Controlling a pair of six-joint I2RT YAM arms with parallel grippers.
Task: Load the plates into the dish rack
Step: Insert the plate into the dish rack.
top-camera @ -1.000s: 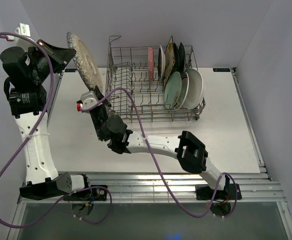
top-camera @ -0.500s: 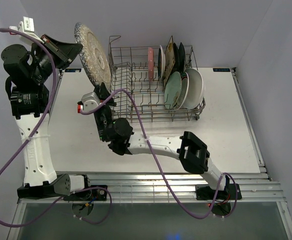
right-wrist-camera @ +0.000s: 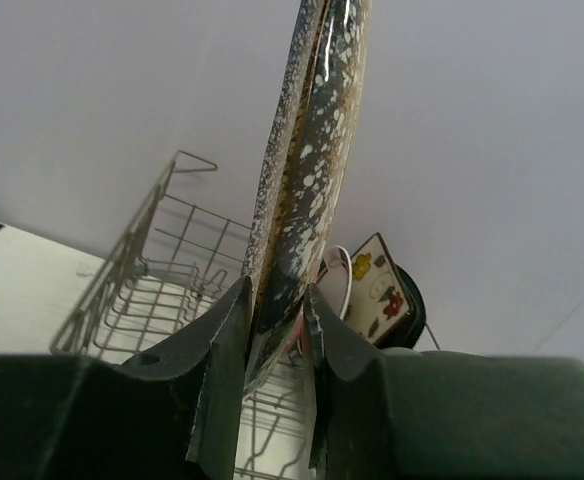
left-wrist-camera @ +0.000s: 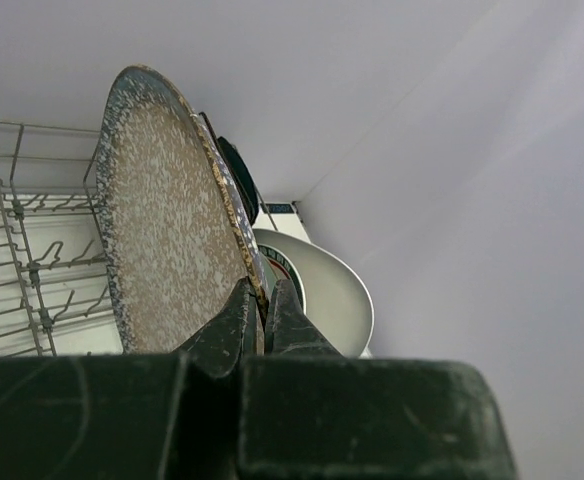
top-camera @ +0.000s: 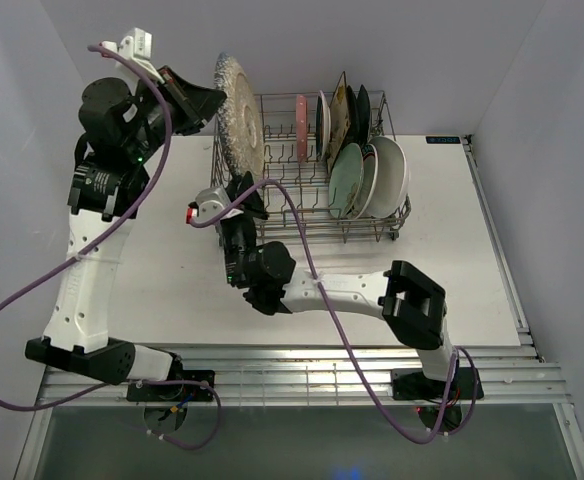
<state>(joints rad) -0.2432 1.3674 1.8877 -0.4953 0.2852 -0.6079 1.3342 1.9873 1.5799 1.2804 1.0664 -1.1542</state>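
Both claws are clamping the same speckled plate (top-camera: 240,115). The left gripper (top-camera: 210,100) is pinching its upper rim, and the left wrist cam shows the jaws closed tight on the edge (left-wrist-camera: 262,312). The right gripper (top-camera: 249,190) is gripping the lower rim, with its fingers (right-wrist-camera: 227,330) squeezing both faces.

The plate is standing on edge over the left end of the dish rack (top-camera: 312,233). I can't tell whether it is touching the tines.

The other plates are sitting upright at the rack's middle and right end: pink plate (top-camera: 301,125), pale green plate (top-camera: 344,180), white plate (top-camera: 392,172). A cream floral plate (right-wrist-camera: 377,285) is showing behind the speckled one.

A small dark label (top-camera: 444,140) is sitting on the table's (top-camera: 452,260) far edge, with text too small to read. No other writing is legible.
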